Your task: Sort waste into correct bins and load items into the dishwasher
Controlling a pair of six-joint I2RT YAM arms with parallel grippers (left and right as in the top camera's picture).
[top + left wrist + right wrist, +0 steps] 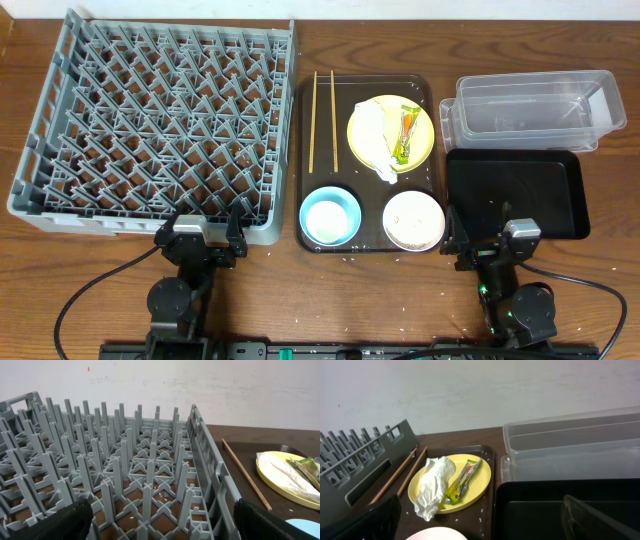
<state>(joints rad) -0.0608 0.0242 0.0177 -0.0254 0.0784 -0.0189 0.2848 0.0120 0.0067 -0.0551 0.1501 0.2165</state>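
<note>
While gaping wide, holding nothing: left claw (200, 232) by grey plastic dish rack (140, 110), right claw (478, 232) by shallow black rectangular tray (520, 180).

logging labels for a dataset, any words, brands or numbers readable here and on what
No text can be read in any view.
Wrapper on the yellow plate: coloured print, too small and blurred to read.
Dish rack, clear tub, black tray: no markings visible.

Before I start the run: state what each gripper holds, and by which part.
Nothing is held. The left gripper and right gripper both stand open and empty.
</note>
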